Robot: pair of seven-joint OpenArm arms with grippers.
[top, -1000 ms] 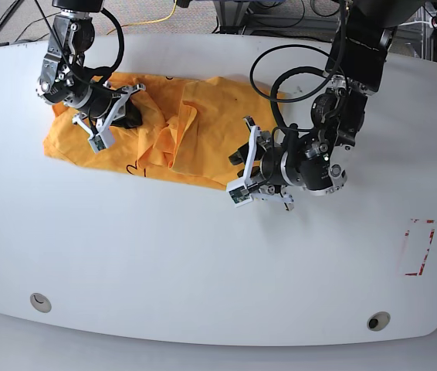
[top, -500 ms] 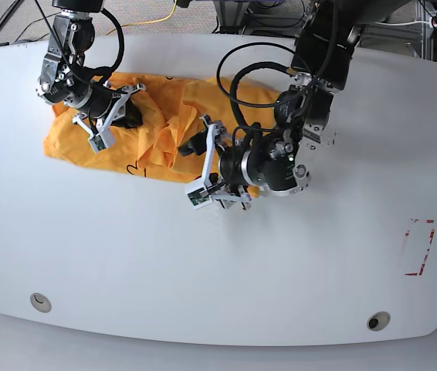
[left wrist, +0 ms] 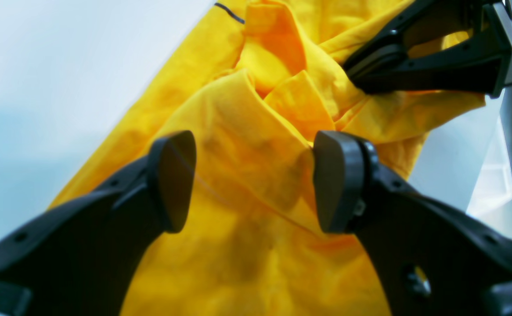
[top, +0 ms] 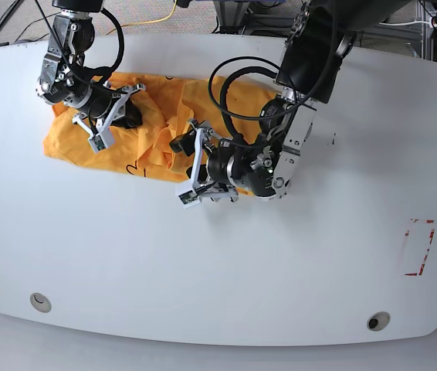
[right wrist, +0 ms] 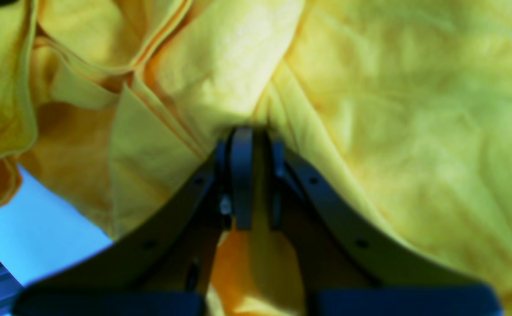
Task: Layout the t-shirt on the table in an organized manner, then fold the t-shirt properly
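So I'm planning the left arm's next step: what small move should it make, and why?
Probably lower the left hand and close it on the raised fold of the t-shirt between its fingers. Its jaws stand wide open over that bunched ridge, while the right hand is pinched shut on the t-shirt, so a second grip could help spread it flat.

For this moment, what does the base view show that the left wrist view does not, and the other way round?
Only the base view shows the whole white table, its red tape outline, two grommets and both arms, with the right gripper shut on the t-shirt. Only the left wrist view shows, close up, the left gripper open over a bunched fold, its pads apart. Both show the crumpled orange-yellow shirt and its thin black line.
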